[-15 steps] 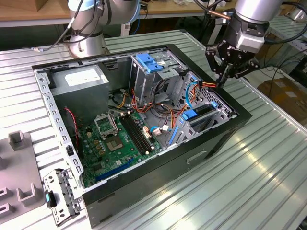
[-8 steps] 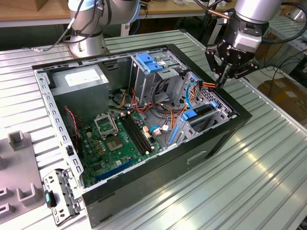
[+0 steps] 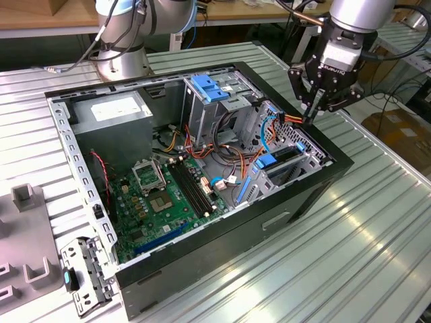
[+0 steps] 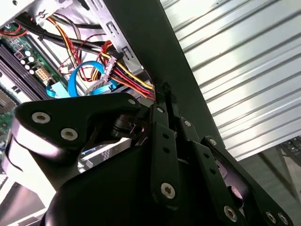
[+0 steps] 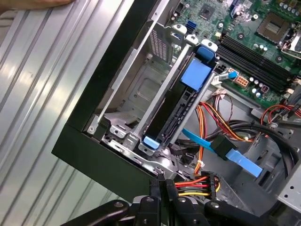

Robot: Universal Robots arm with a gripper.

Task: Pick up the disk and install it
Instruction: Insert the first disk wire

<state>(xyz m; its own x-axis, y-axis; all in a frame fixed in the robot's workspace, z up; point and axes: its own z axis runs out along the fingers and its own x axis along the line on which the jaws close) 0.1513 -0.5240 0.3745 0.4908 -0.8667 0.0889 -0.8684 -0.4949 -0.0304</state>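
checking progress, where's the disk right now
The disk stands on edge in the drive cage on the exterior view's right, beside the motherboard; the claw hangs near the cables next to it.

Bright light, glare on table [image 3: 387,229]

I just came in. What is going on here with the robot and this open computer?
A robot arm is working over an open computer case. Its gripper, nearly shut and apparently holding something thin, hangs above one corner, next to a bundle of coloured power wires. The disk, with its blue bracket, sits in the drive cage just below.
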